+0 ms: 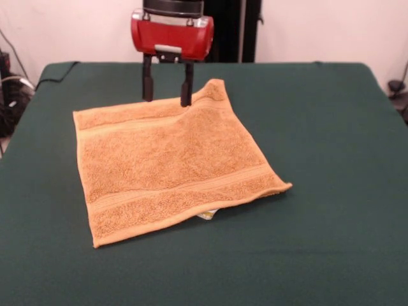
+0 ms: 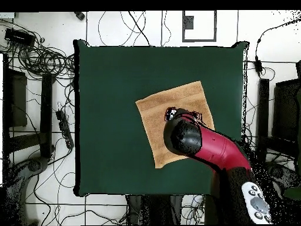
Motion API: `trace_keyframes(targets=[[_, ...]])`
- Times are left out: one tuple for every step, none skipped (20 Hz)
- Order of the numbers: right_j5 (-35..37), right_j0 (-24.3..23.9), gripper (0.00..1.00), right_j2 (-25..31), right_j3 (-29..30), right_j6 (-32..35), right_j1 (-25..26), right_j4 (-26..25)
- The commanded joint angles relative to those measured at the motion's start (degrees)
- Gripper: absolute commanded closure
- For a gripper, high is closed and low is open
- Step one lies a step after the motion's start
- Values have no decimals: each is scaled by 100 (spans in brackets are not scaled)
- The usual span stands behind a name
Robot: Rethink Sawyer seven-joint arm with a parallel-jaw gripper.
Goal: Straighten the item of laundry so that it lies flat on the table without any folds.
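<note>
Pincer (image 1: 167, 98) open, its two dark fingers (image 1: 148, 85) spread apart and hanging straight down from the red wrist housing (image 1: 172, 35); nothing is held between them. The fingertips are in the air over the middle of the towel (image 1: 172, 166); they only line up with its far edge in the front view.

Front view, near to far: bare dark green table (image 1: 331, 242) in the foreground; then the orange-tan towel, lying left of centre and turned slightly askew to the table's edges. Its nearest edge lies on the table, and a small white label (image 1: 205, 215) peeks out from under that edge. One woven stripe band (image 1: 191, 189) runs close to the near edge, a second close to the far edge. The right-hand corner (image 1: 284, 187) lifts a little off the table. The far corner (image 1: 215, 86) rises into a soft hump, so the towel is not wholly flat.

Overhead view: the red arm (image 2: 214, 147) crosses over the towel (image 2: 159, 112) and hides part of it; the table (image 2: 111, 88) extends well beyond the cloth on every side.
</note>
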Motion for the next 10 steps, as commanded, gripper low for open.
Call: trace_keyframes(targets=[[700,266,0,179,-549,876,654,184],[659,277,0,189,-605,867,719,175],[633,293,0,203,-670,865,797,172],[604,297,0,231,-755,847,885,166],[575,300,0,260,-841,829,973,160],[496,274,0,320,-899,802,1069,149],[418,248,0,380,-958,776,1166,137],[335,207,0,450,-998,742,1254,115],[240,191,0,481,-1038,722,1322,85],[201,168,0,513,-1032,718,1334,72]])
